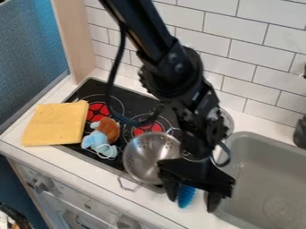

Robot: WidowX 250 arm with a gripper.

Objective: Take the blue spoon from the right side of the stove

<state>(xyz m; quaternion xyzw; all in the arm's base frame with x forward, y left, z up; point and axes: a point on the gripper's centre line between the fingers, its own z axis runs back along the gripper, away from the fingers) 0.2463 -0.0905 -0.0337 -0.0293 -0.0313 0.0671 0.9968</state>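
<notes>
Hangs with gripper [192, 204] fingers spread wide, over counter [194, 219] between stove [91, 88] and grey sink [275, 197]. Has blue spoon [186, 197] between them, can't tell if touching. Includes metal colander [145, 156] on stove, beside plush toy [99, 141].

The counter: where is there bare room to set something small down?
Bare: the counter strip before the stove, between yellow cloth and colander handle; also the sink floor. Crowded: the stove's front, and around gripper and blue spoon.
</notes>
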